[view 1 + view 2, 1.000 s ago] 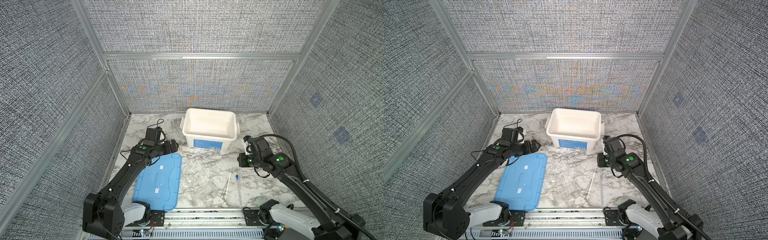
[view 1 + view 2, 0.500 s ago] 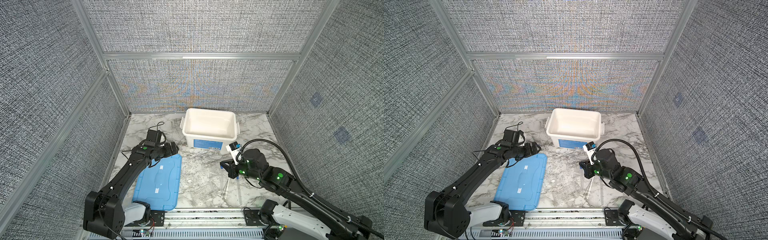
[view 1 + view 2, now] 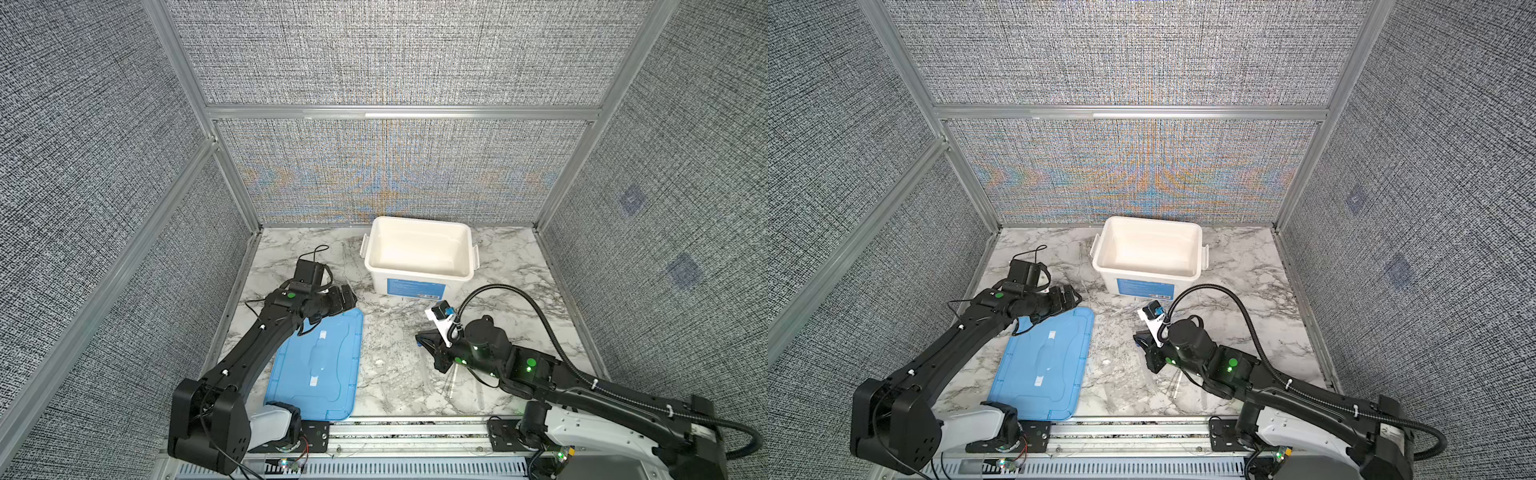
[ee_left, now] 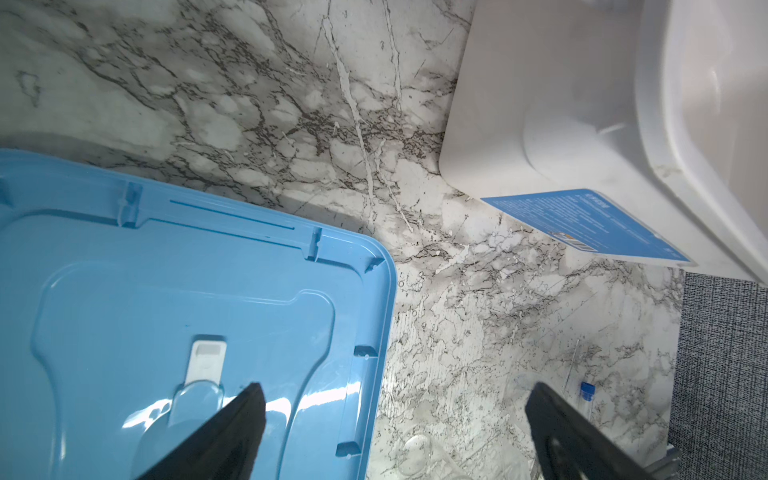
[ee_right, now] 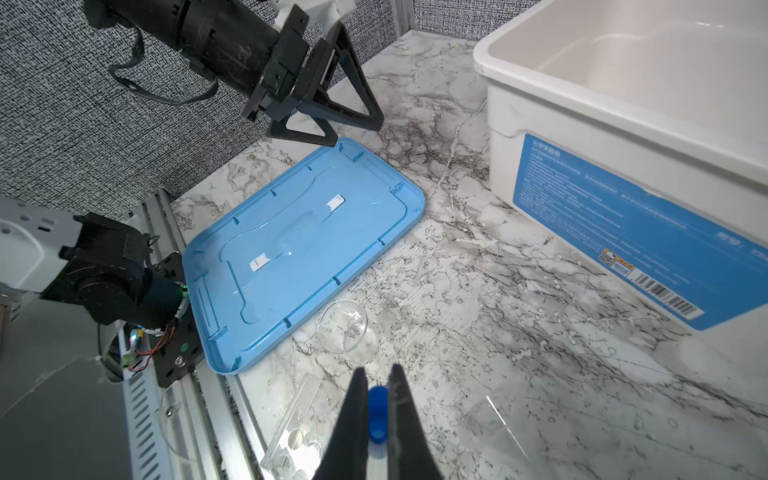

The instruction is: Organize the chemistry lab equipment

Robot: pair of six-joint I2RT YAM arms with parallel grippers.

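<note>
A clear tube with a blue cap [image 5: 378,409] sits between the fingers of my right gripper [image 5: 377,374], which is shut on it well above the marble in front of the tub; both top views show this gripper [image 3: 422,340] [image 3: 1140,338]. Ahead of it lie a clear round dish [image 5: 343,326] and a clear rack with holes [image 5: 297,424]. Thin clear rods [image 3: 450,380] lie under the right arm. My left gripper [image 3: 349,297] [image 4: 395,388] stands open and empty above the far corner of the lid. Another blue-capped tube [image 4: 587,392] lies on the marble.
The white tub with a blue label [image 3: 419,253] [image 3: 1148,249] [image 5: 623,83] stands open at the back middle. The flat blue lid [image 3: 318,365] [image 3: 1044,361] [image 5: 299,249] lies front left. A clear flat piece [image 5: 494,419] lies near the right gripper. Fabric walls close in three sides.
My right arm has swung left and forward, from the right side toward the table's middle, its gripper staying shut. The left arm has barely moved and stays open.
</note>
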